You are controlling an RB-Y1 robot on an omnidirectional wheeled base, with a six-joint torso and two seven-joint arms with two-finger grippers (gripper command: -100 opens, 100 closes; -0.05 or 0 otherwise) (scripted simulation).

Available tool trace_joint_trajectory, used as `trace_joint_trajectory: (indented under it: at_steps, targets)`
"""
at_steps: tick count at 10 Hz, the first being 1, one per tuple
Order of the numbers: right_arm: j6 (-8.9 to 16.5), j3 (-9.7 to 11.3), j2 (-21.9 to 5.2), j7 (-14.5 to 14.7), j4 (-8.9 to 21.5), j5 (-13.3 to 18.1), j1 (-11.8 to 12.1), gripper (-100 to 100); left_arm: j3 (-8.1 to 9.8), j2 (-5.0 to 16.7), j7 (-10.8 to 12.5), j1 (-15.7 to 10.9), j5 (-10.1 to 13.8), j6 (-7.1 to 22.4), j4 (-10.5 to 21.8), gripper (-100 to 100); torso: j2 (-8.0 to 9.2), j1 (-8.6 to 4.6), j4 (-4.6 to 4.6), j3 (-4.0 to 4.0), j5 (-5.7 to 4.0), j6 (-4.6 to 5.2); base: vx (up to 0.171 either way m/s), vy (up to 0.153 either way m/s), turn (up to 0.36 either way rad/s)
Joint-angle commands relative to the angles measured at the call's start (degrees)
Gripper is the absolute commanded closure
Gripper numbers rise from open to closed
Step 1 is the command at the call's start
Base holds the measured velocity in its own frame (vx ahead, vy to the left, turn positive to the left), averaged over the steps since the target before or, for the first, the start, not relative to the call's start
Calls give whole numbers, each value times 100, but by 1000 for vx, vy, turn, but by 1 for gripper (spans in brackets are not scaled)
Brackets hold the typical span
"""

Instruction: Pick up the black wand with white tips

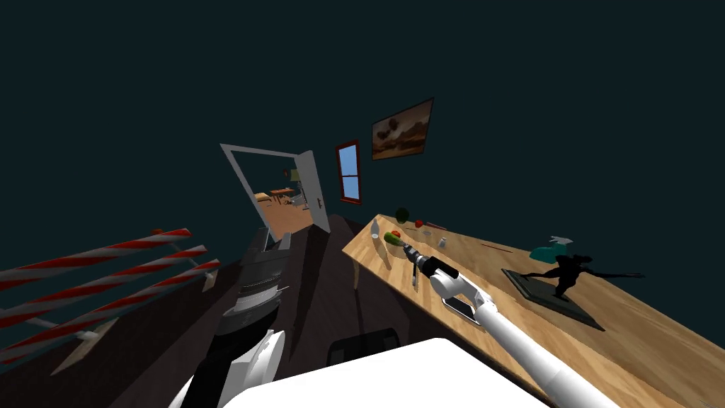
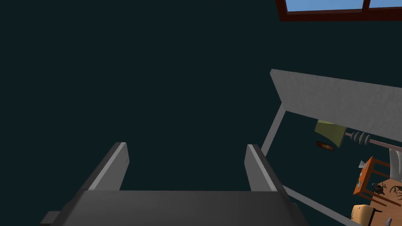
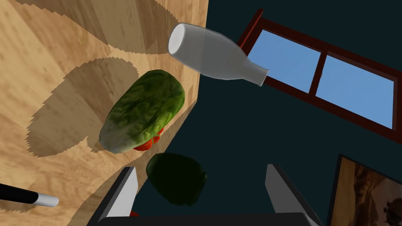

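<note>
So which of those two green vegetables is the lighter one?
The pale, crinkly lettuce beside the white bottle; the round vegetable is far darker and smooth.

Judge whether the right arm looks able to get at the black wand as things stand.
Probably yes: the right gripper is open over the table, and the wand lies bare beside it, clear of the lettuce.

Wooden table (image 1: 637,319), white bottle (image 3: 212,55), green lettuce (image 3: 145,106), dark figurine (image 1: 566,273), red-framed window (image 1: 347,172), open door (image 1: 312,191)
</note>
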Motion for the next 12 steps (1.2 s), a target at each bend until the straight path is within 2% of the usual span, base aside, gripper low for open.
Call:
trace_joint_trajectory:
  at_steps: [1,2,3,4,5,6,7,8,9,10,11,12]
  targets:
    - [229,21,-90,62,135,-118,-54,-100,0,0,0,0,0,0,0,0,0,0,0,0,0,0,16,0,124]
    - [412,100,-264,186,389,-347,-135,-100,1,0,0,1,0,0,0,0,1,-1,0,0,0,7,21,6,203]
    - [511,100,-264,186,404,-347,-135,-100,0,0,0,0,0,0,0,0,-1,-1,0,-1,0,2,16,0,169]
    - [647,179,-434,308,675,-572,-212,-100,1,0,0,1,0,0,0,0,0,0,0,0,-1,5,14,3,309]
    - [799,179,-434,308,675,-572,-212,-100,0,0,0,0,0,0,0,0,0,0,0,0,0,1,14,-6,136]
    - [954,256,-599,430,941,-793,-283,-100,1,0,0,1,0,0,0,0,3,-2,0,1,-1,8,14,-1,227]
    - [1085,256,-599,430,947,-793,-283,-100,0,0,0,0,0,0,0,0,2,-2,1,1,0,3,12,-7,161]
    - [1272,332,-759,549,1163,-1007,-349,-100,1,0,0,1,0,0,0,0,3,-2,0,1,-1,6,10,-8,294]
    - [1365,332,-759,549,1219,-1007,-349,-100,0,0,0,0,0,0,0,0,3,-3,1,2,-1,2,9,-13,114]
    - [1601,406,-914,666,1399,-1215,-410,-100,1,0,0,1,0,0,0,0,4,-5,1,2,-1,9,8,-12,217]
    - [1640,406,-914,666,1489,-1215,-410,-100,1,0,0,1,0,0,0,0,3,-6,1,2,-1,4,6,-16,141]
    - [1820,476,-1065,781,1756,-1415,-466,-100,1,0,0,1,0,0,0,0,5,-6,1,3,-2,9,4,-16,234]
